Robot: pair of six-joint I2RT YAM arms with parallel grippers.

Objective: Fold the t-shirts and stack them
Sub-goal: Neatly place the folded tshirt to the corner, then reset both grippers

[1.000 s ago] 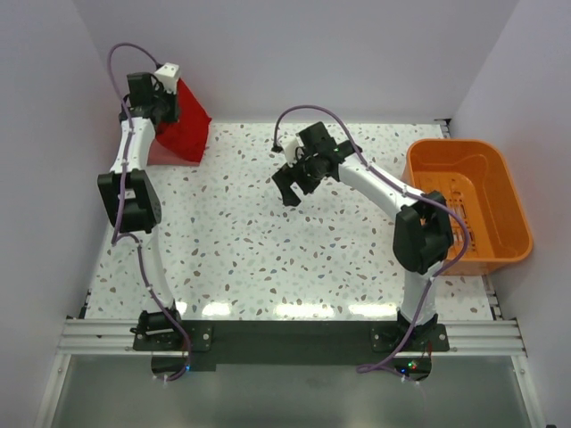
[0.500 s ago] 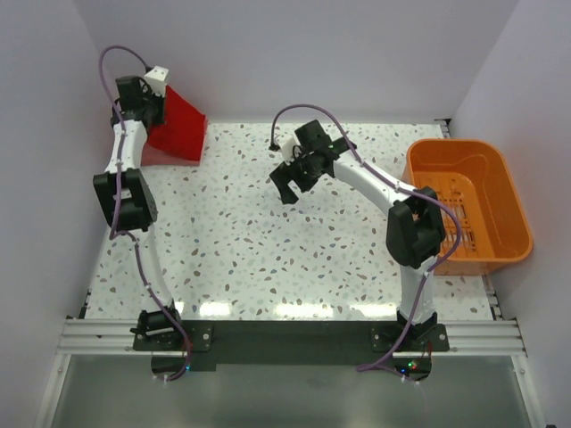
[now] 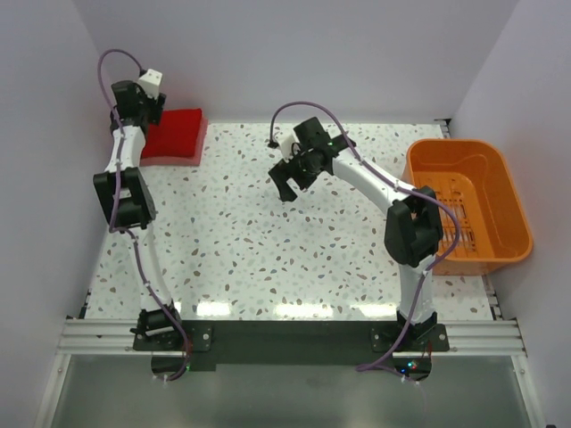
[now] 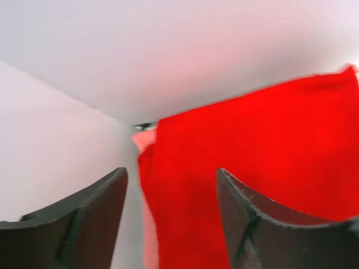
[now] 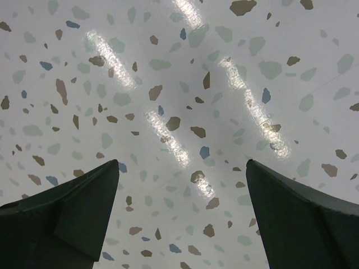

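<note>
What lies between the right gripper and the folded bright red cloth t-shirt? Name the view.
Only bare speckled tabletop lies between the right gripper and the red t-shirt; the top view shows it.

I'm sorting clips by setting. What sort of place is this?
Likely a lab robot test booth: plain white walls enclose a speckled table, the left arm and right arm are bolted to a metal rail at its near edge, with a red t-shirt and an orange basket on it.
</note>
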